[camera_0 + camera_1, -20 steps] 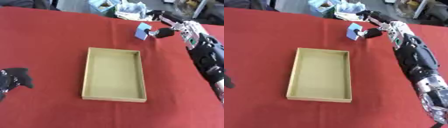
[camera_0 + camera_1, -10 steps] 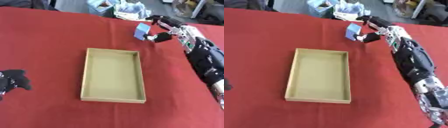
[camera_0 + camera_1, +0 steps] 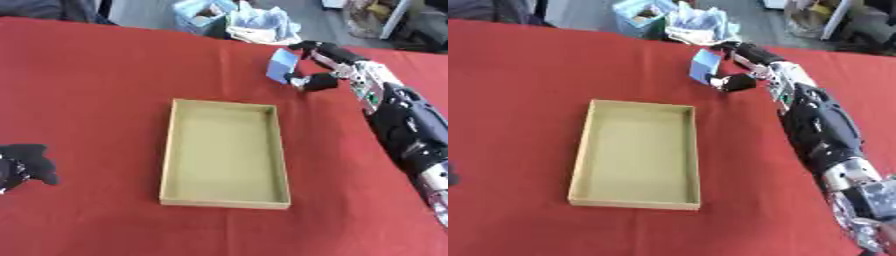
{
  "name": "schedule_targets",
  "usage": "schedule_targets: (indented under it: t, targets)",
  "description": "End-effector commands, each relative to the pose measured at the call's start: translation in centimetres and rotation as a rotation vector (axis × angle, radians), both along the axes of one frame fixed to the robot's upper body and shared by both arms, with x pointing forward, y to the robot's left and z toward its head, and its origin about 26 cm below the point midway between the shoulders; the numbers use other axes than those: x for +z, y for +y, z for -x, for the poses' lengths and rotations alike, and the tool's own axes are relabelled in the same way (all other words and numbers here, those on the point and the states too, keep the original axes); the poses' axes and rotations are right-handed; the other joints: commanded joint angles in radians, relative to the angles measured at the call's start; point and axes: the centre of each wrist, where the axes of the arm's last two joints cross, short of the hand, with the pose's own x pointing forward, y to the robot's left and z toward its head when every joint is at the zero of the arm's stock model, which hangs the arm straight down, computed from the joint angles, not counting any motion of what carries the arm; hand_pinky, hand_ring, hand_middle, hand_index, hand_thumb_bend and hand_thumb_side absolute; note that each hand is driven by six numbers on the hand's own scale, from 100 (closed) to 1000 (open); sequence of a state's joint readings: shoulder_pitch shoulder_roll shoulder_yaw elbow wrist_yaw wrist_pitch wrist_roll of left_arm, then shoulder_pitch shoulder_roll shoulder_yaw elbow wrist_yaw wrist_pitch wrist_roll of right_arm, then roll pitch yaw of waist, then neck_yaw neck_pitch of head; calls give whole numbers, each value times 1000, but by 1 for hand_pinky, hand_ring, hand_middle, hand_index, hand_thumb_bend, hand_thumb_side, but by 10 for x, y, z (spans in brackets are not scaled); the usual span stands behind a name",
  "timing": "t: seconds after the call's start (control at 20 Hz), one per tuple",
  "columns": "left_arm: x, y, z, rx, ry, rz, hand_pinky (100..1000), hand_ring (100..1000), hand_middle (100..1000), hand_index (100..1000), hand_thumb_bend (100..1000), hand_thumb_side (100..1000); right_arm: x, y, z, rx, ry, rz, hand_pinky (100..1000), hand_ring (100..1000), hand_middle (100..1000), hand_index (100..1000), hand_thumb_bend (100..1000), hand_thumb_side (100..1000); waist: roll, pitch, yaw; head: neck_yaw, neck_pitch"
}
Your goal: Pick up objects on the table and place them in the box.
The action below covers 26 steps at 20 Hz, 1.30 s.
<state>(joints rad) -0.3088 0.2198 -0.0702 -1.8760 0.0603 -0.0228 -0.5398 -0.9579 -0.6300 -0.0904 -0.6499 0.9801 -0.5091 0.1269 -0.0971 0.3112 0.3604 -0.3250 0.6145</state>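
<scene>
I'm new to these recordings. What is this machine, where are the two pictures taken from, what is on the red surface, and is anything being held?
This is a humanoid upper body steered by a person. Both pictures come from a stereo camera in its head, looking down, so they show nearly the same scene.

A table with a red cloth carries an open, shallow cardboard box, which is empty.

The black and silver arm entering from the right ends in the right hand. Its fingers and thumb pinch a small blue block, beyond the box's far right corner.

The left hand shows only as a dark shape at the lower left edge; its fingers cannot be made out.

Some blue and white clutter lies beyond the table's far edge.
</scene>
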Motion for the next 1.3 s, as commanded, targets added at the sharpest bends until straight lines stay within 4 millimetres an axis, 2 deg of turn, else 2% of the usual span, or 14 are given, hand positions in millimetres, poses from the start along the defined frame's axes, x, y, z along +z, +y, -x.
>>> schedule_targets:
  t: [0.05, 0.5, 0.7, 0.8, 0.95, 1.05, 1.1, 1.3]
  targets:
    - [9, -1, 2, -5, -38, -6, 706, 598, 602, 810, 100, 844, 13, -8, 2, -26, -38, 16, 772, 799, 892, 1000, 220, 695, 6, -16, 3, -7, -12]
    - [9, -1, 1, -6, -37, -6, 708, 598, 602, 810, 100, 848, 10, 0, -1, -18, -88, -3, 753, 770, 815, 1000, 196, 667, 5, -11, 3, -13, -14]
    - [9, -1, 1, -6, -37, -6, 709, 598, 602, 810, 100, 849, 11, 5, -3, -3, -119, -8, 734, 739, 703, 978, 186, 617, 3, -11, 3, -14, -15]
    - [9, -1, 1, -5, -36, -6, 709, 598, 602, 810, 100, 851, 12, 8, -4, 9, -141, -11, 726, 717, 618, 968, 165, 557, 2, -11, 2, -13, -15]
    - [9, -1, 1, -4, -33, -6, 710, 598, 602, 810, 100, 853, 15, 12, -4, 35, -179, -13, 717, 696, 570, 958, 116, 477, 1, -12, -1, -11, -14]
    - [8, -1, 1, -1, -30, -5, 710, 598, 602, 810, 100, 851, 16, 14, -5, 57, -195, -24, 714, 690, 560, 955, 100, 473, 1, -15, -5, -9, -12]
    - [8, -1, 1, 0, -28, -4, 711, 598, 602, 810, 100, 851, 17, 15, -5, 70, -200, -31, 713, 687, 554, 953, 100, 433, 1, -17, -8, -8, -11]
    - [5, 0, 2, 6, -16, -1, 712, 599, 603, 810, 100, 850, 27, 22, -4, 145, -204, -59, 720, 689, 553, 957, 100, 425, 5, -29, -27, 1, -3]
